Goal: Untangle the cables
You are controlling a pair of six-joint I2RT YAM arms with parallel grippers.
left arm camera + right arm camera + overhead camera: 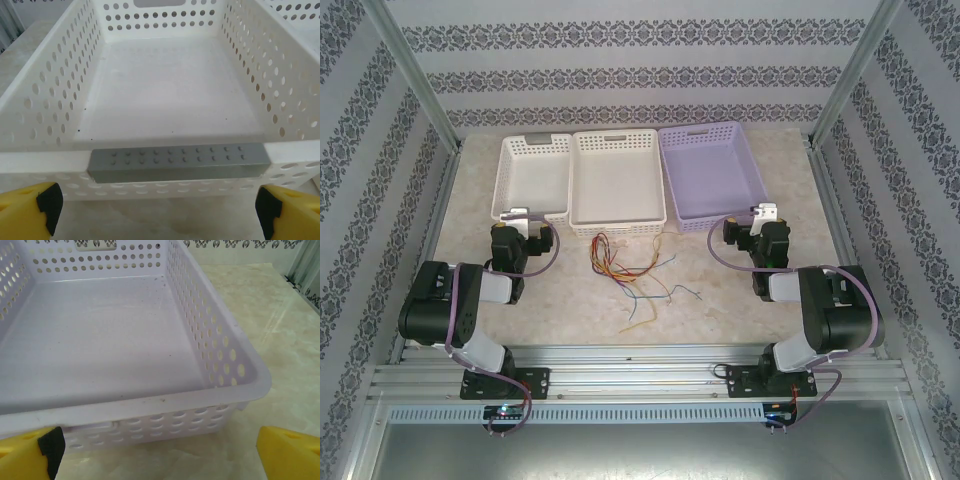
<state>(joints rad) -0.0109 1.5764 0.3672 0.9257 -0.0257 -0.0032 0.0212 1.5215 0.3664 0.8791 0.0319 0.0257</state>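
The cables [630, 268] lie in a loose tangle of thin red, yellow-orange and blue wires on the table, in front of the middle basket and between the two arms. My left gripper [520, 218] is to their left, facing the left white basket [160, 90]; it is open and empty [157, 215], with its yellow fingers [25, 210] wide apart. My right gripper [760, 215] is to their right, facing the lilac basket [100, 330]; it too is open with nothing between its fingers [160, 455]. Neither gripper touches the wires.
Three empty baskets stand side by side at the back: a white one [535, 178], a white middle one [617, 182] and a lilac one [712, 175]. The left basket has a grey handle strip [177, 161]. Metal frame posts and patterned walls close the table in.
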